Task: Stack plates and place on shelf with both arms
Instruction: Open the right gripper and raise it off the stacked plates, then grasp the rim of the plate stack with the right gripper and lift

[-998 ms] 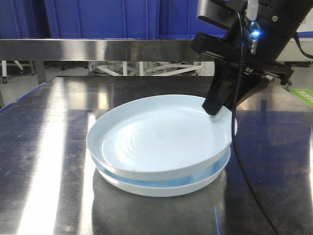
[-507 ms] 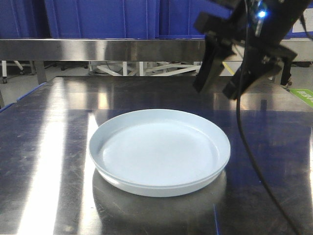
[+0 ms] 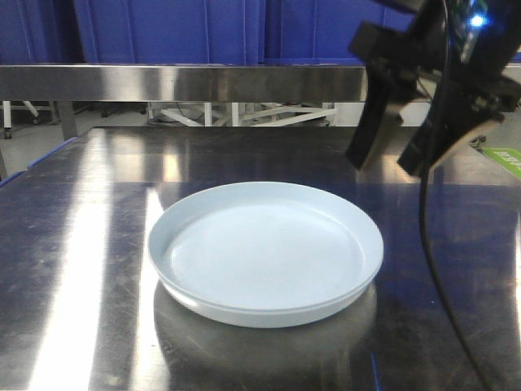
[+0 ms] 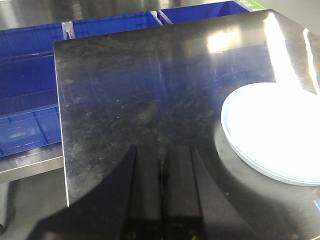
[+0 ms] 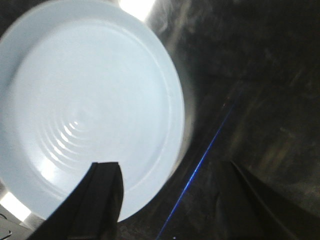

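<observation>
Two stacked plates (image 3: 264,248) sit nested on a steel table (image 3: 73,269).
The left gripper (image 4: 161,160), fingers closed together, hovers over the table, apart from the plates. The right gripper (image 3: 387,163) hangs open and empty beyond them, lifted off the rim it touched a second ago. The shelf (image 3: 163,81) stands behind.

blue crates (image 3: 163,28) behind; dark steel tabletop (image 3: 73,269), glare streaks; pale floor (image 3: 37,142)

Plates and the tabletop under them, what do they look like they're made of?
The plates look like glazed ceramic, possibly melamine: pale bluish-white, glossy, with soft highlights and faint concentric rings in the centre. The tabletop looks like stainless steel: dark, mirror-like, with bright light streaks and fine scuffs.
</observation>
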Motion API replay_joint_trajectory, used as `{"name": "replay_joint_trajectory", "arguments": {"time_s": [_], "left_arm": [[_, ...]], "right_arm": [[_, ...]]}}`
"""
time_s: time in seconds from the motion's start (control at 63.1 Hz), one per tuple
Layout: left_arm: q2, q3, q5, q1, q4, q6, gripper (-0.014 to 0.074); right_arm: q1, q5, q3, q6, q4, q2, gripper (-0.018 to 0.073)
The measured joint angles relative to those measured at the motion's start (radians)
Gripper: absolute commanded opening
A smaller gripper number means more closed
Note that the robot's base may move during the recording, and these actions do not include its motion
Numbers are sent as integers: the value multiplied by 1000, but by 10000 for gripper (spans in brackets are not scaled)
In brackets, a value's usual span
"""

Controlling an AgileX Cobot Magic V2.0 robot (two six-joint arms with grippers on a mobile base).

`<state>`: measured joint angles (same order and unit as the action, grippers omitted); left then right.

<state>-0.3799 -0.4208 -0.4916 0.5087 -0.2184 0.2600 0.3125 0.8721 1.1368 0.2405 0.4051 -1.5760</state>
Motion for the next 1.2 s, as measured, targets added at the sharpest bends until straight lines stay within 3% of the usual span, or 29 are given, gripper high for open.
{"name": "replay_joint_trajectory", "arguments": {"time_s": [0.507,0.76,0.966,1.204], "left_arm": [[0,0,0,0,0,0,84],[0,0,0,0,0,0,84],[0,0,0,0,0,0,84],[0,0,0,0,0,0,84]], "right_arm": [[5,-70,-15,0,44,-155,472],[33,-100,-11,2,52,-175,287],[35,-104,-11,-1,58,-181,45],[35,-104,-11,-1,74,-180,56]]}}
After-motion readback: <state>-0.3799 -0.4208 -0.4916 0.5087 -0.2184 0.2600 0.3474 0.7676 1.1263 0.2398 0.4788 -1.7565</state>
